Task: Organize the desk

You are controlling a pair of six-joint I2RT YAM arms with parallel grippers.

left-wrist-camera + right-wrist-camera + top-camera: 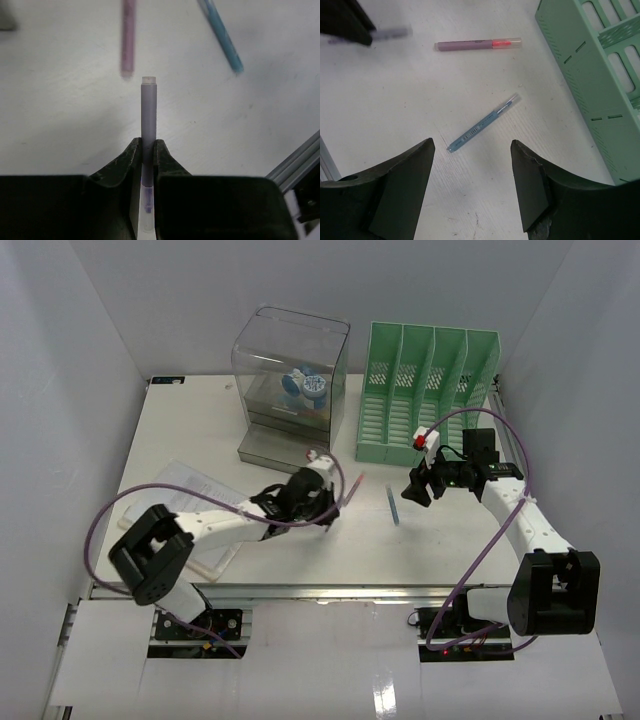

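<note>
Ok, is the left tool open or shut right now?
Shut. In the left wrist view the left tool has both fingers pressed against a lilac pen, which sticks out in front of them.

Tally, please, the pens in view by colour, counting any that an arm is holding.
Lilac pen, gripped in the left end effector: 1
Mauve pen with a pink end, lying on the desk: 1
Blue pen, lying on the desk: 1
Total: 3
</note>
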